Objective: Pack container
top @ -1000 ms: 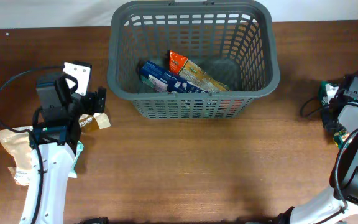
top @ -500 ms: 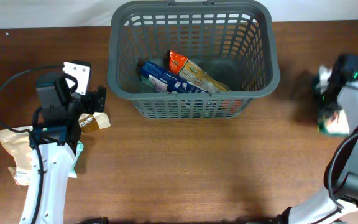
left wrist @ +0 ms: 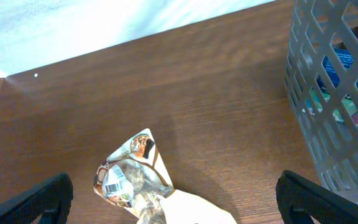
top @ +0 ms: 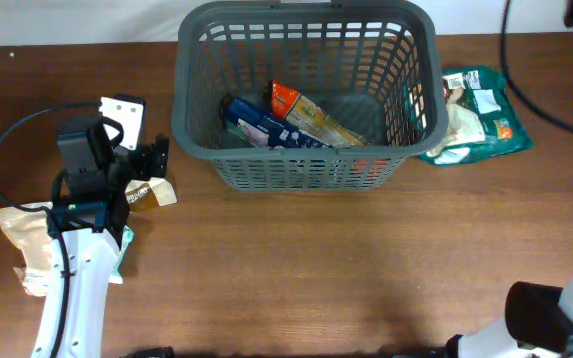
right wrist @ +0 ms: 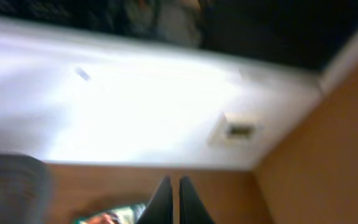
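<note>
Container (top: 306,171) is dark grey with lattice walls; left claw (left wrist: 174,186) spread, right claw (right wrist: 176,198) pressed together.

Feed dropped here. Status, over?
Left fingers open above small packet. Right fingers shut, empty. Basket holds packets; green bag outside by its wall. Basket mouth unobstructed.

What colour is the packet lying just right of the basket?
The packet is mostly green and white; the overhead view shows it best.
</note>
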`<act>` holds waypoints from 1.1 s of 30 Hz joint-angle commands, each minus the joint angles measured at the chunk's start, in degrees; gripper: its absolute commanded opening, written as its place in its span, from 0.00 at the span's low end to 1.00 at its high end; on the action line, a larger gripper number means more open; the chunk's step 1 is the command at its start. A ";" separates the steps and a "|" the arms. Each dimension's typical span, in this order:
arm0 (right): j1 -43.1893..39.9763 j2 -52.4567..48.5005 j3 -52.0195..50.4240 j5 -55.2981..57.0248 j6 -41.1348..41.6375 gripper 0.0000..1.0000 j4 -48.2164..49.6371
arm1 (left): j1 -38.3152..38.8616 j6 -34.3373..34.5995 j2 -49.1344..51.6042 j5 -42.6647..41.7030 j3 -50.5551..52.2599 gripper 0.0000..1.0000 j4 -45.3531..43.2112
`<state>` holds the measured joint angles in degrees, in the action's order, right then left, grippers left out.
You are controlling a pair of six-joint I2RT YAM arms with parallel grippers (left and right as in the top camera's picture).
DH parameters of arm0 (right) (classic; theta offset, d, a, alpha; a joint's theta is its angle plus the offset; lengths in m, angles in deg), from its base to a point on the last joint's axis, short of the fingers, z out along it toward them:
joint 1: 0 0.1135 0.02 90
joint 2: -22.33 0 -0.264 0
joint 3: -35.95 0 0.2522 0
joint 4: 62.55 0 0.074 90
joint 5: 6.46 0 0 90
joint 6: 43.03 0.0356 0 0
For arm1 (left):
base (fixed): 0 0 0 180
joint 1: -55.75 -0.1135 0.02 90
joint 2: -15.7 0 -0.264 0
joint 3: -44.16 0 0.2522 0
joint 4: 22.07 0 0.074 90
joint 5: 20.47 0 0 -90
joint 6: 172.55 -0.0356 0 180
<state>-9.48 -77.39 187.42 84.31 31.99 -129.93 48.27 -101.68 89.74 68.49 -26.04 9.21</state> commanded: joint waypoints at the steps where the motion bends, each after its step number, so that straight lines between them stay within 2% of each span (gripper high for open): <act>1: 4.76 -1.51 1.77 0.76 1.14 0.04 0.09 | -0.20 -0.70 0.26 -0.22 0.20 0.99 -0.39; 9: 7.96 -3.98 0.85 5.99 1.55 0.04 -5.77 | -0.20 -0.68 0.26 -0.24 0.22 0.99 -1.33; 14: 4.66 -8.07 -1.22 14.80 8.68 0.06 -10.75 | -0.20 -0.68 0.26 -0.22 0.22 0.99 -1.27; 15: 3.26 -9.09 -1.73 14.91 10.38 0.12 -11.72 | -0.20 -0.68 0.26 -0.22 0.22 0.99 -1.20; 16: 2.05 -10.01 -1.95 14.86 12.17 0.42 -12.74 | -0.20 -0.68 0.26 -0.22 0.22 0.99 -1.09; 17: 0.85 -11.06 -1.99 14.69 13.75 0.95 -13.90 | -0.20 -0.68 0.26 -0.22 0.22 0.99 -1.03; 18: -0.33 -12.13 -1.99 14.69 15.37 0.99 -15.10 | -0.20 -0.68 0.26 -0.22 0.22 0.99 -1.01; 23: -6.47 -17.44 -1.99 14.43 23.02 0.99 -22.18 | -0.20 -0.68 0.55 -0.22 0.22 0.99 -0.96; 26: -10.21 -21.29 -1.99 9.70 23.19 0.99 -26.45 | -0.20 -0.68 1.11 -0.24 0.22 0.99 -0.81; 29: -13.09 -25.24 -2.10 2.27 19.96 0.99 -29.90 | -0.20 -0.68 1.95 -0.24 0.22 0.99 -0.81; 33: -15.43 -30.32 -2.12 -6.58 11.45 0.99 -34.16 | -0.20 -0.68 3.28 -0.24 0.22 0.99 -0.76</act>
<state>-24.03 -104.69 185.54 86.81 49.24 -162.70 48.27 -101.68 91.70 68.49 -26.04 8.32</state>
